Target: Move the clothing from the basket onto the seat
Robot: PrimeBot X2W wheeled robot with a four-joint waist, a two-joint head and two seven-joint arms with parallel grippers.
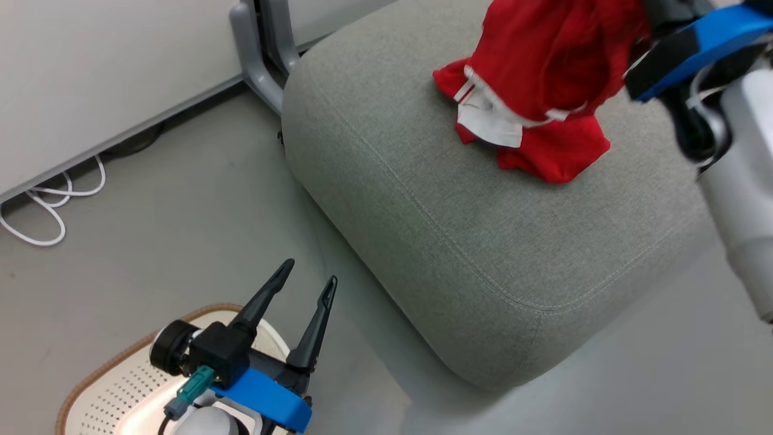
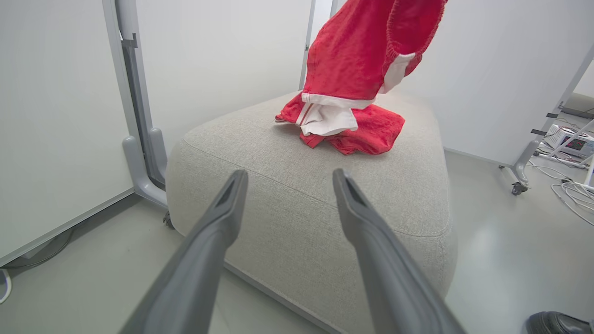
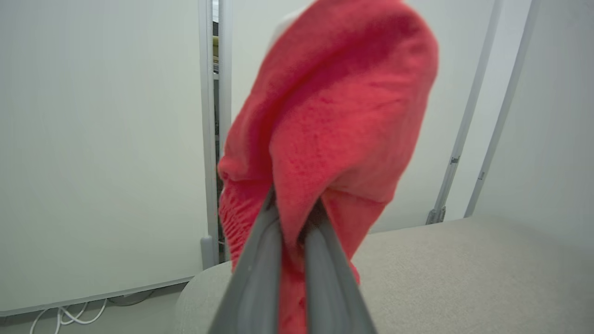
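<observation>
The right gripper (image 3: 297, 211) is closed tightly on a fold of the red clothing (image 3: 334, 116), which is pinched between the two fingers and bulges above them toward 12 o'clock in the right wrist view. In the head view the clothing (image 1: 543, 60) is seen at 1 o'clock, hung from that gripper, with its lower part lying crumpled on the seat (image 1: 423, 211). A white panel (image 1: 489, 121) with white stripe trim is shown at the 9 o'clock side of the crumpled part. Whether the hung part and the crumpled part are one garment or two cannot be told. The left gripper (image 1: 310, 272) is held with its fingers spread wide and nothing between them, at 7 o'clock in the head view, above the perforated basket (image 1: 115, 393). In the left wrist view the left gripper (image 2: 288, 175) is pointed at the seat (image 2: 287, 241), and the clothing (image 2: 352, 60) is found at 12 o'clock on the seat top. The seat is set on a grey floor (image 1: 181, 199). A grey support leg (image 1: 259, 60) is located at 11 o'clock, just beside the seat corner, and a looped white cable (image 1: 42, 217) at 9 o'clock. A dark shoe (image 2: 557, 322) is visible at 5 o'clock in the left wrist view.
</observation>
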